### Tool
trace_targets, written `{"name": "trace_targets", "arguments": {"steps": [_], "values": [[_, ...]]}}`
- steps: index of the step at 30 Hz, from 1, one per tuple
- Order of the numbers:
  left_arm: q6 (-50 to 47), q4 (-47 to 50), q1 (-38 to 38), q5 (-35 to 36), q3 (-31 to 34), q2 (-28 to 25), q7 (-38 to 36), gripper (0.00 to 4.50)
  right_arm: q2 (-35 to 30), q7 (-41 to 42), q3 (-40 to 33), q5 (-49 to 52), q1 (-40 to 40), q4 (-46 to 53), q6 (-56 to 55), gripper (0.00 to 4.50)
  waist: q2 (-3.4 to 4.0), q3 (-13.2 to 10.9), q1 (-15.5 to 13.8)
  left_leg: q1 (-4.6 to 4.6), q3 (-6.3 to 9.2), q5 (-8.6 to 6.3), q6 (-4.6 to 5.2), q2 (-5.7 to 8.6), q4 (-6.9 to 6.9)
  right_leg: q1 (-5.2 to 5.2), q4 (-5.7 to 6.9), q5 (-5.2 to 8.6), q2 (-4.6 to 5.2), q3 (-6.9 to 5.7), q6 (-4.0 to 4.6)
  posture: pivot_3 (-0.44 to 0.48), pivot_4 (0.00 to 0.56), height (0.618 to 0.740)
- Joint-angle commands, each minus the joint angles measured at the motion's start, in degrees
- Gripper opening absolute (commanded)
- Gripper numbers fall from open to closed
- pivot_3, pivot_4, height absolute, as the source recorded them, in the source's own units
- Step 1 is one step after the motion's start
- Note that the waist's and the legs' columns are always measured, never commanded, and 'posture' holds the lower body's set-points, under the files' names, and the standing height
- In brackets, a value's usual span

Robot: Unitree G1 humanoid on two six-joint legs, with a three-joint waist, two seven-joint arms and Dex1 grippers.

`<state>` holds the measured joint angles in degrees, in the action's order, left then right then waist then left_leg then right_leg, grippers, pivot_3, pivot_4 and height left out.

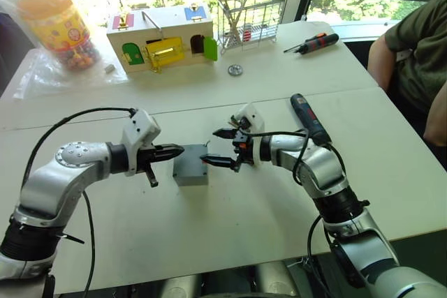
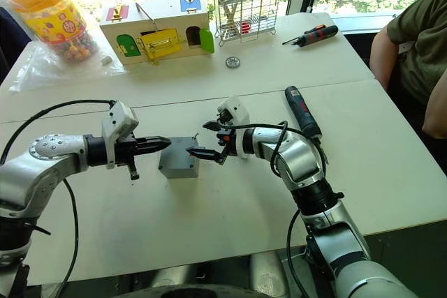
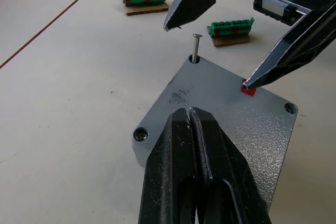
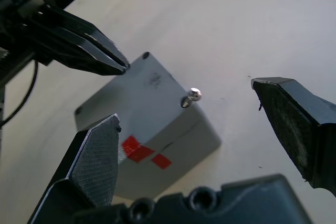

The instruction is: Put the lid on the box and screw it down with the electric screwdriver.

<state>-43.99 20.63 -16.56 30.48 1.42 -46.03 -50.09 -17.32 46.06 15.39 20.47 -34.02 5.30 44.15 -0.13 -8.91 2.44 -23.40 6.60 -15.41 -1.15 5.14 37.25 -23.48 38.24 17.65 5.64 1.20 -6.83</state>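
Grey textured plastic, bright metal screw

The lid (image 3: 220, 114) is showing a matt, pebbled grey plastic finish; the screw (image 3: 196, 47) is gleaming metal; the table (image 3: 79, 77) is looking smooth, matt white.

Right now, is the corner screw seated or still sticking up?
Sticking up. The screw stands proud of the lid, shank visible above its corner hole; it also juts out in the right wrist view.
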Motion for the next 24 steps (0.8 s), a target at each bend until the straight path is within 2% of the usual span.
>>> {"name": "trace_targets", "arguments": {"steps": [1,4,5,9,24], "values": [[1.3,0.3,-0.9,-0.4,0.8,-0.5,-0.4,0.0,1.1,-0.9,-2.4,3.5,0.8,3.7,3.0,4.47,0.0,0.0,0.0,0.0,0.0,0.0,0.0,0.0,0.0,0.0,0.0,0.0,0.0,0.0,0.0,0.0,0.15,0.74],[1.6,0.0,-1.0,-0.4,0.7,-0.6,-0.4,0.0,1.5,-1.8,-2.8,4.4,1.7,4.4,4.3,4.47,0.0,0.0,-0.1,0.0,0.0,0.0,0.0,0.01,0.01,0.02,0.0,0.0,0.01,0.0,0.0,0.0,0.15,0.74],[1.7,0.0,-1.0,-0.5,0.6,-0.6,-0.4,0.0,1.7,-2.1,-3.1,4.8,1.9,4.6,4.6,4.02,0.0,0.0,-0.1,0.0,0.0,0.0,0.0,0.01,0.01,0.01,0.0,0.0,0.01,0.0,0.0,0.0,0.15,0.74],[1.8,-0.1,-1.1,-0.6,0.4,-0.5,-0.5,0.0,2.2,-3.2,-3.5,5.2,1.8,4.5,4.9,2.74,0.0,0.0,0.0,0.0,0.0,0.0,0.0,0.0,0.0,0.0,0.0,0.0,0.01,0.0,0.0,0.0,0.15,0.74],[2.0,-0.5,-1.3,-1.6,-0.2,0.3,-0.5,0.0,2.9,-6.2,-3.5,6.6,1.5,7.7,6.1,2.74,0.0,0.0,0.0,0.0,0.0,0.0,0.0,0.0,0.0,0.0,0.0,0.0,0.0,0.0,0.0,0.0,0.15,0.74]]}}
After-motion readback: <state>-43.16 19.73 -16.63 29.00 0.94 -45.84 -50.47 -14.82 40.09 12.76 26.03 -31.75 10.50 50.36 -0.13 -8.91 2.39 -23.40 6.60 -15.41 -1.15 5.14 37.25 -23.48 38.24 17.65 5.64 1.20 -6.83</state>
